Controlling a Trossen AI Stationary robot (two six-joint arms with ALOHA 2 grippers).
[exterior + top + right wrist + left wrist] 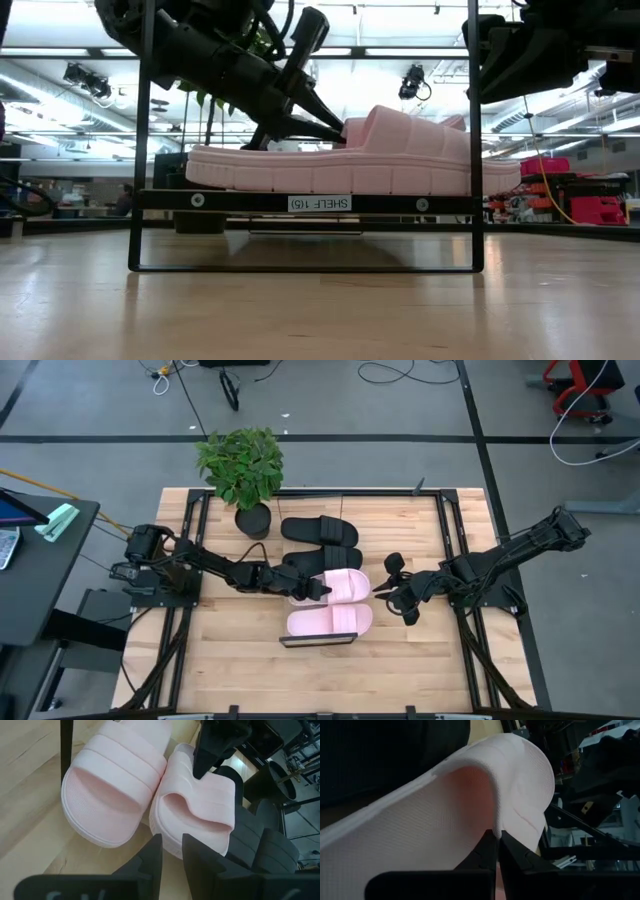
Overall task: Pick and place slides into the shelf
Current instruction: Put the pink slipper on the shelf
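One pale pink slide (pixel 330 621) lies sole-down on the shelf (pixel 320 202), just behind the black end bar (pixel 318 643). Beside it, toward the far edge, is the second pink slide (pixel 345 585), with my left gripper (pixel 312 589) shut on its strap. Two black slides (pixel 320 532) lie farther back in the same row. My right gripper (pixel 386 596) hangs at the pink slides' right, its fingers (pixel 150 860) a little apart with nothing between them. My left gripper pinches the edge of the second pink slide's strap (pixel 496 822) between its two fingertips, in a single layer. The fingers come from the table's left, slanting a little downward. The slide sits tilted (pixel 200 805). I cannot tell whether its sole is clear of the board.
A potted plant (pixel 243 472) stands at the far left of the slatted wooden table (pixel 230 650). The shelf's thin black posts (pixel 136 150) rise at the near end. A dark side table (pixel 40 560) stands off the left edge.
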